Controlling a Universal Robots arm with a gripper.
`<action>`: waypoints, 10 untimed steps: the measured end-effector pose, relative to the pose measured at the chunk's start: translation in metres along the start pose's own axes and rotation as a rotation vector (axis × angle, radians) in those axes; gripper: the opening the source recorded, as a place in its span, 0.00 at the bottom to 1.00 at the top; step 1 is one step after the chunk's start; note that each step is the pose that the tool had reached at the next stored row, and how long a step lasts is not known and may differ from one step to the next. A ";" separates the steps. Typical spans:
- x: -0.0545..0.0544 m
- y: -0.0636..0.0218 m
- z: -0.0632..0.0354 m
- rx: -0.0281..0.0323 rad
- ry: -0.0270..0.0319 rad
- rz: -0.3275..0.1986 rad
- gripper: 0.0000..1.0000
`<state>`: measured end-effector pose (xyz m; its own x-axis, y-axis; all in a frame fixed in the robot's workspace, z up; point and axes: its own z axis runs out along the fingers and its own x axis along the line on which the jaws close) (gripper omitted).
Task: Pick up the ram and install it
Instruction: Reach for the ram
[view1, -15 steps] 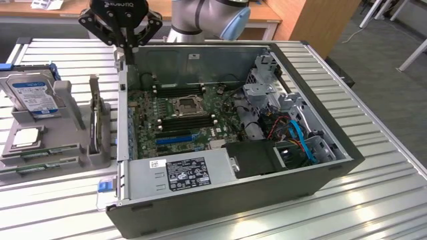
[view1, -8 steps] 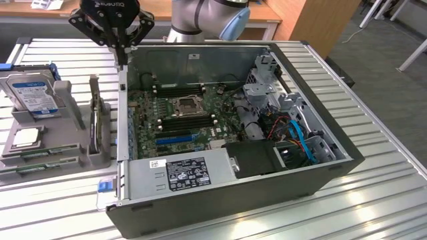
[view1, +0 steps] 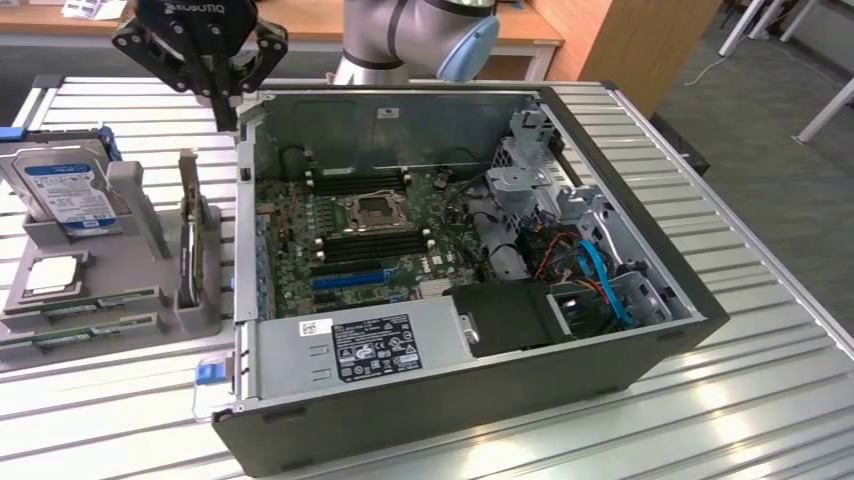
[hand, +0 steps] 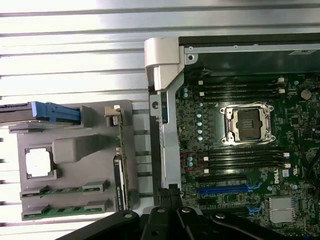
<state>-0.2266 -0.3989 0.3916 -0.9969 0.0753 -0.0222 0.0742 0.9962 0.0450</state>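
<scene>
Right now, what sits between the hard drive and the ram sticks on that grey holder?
A square silver processor chip, between hard drive and ram sticks, in the exterior view.

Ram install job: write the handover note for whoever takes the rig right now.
Gripper: shut, empty, hanging above the table past the open computer case's far corner, on the exterior view's left.
Ram: two ram sticks stand on edge in the grey holder beside the case, not touched by the gripper.
Motherboard: the memory slots by the processor socket look empty.
Done: nothing yet.
Left: the whole job, pick-up and install.
</scene>
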 end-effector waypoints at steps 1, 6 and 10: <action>0.002 -0.0002 0.0000 0.0000 0.0001 0.000 0.10; 0.012 -0.0009 0.0001 0.0000 0.0007 0.000 0.10; 0.021 -0.0016 0.0002 0.0001 0.0013 0.000 0.10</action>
<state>-0.2475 -0.3988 0.3909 -0.9969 0.0753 -0.0209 0.0743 0.9962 0.0449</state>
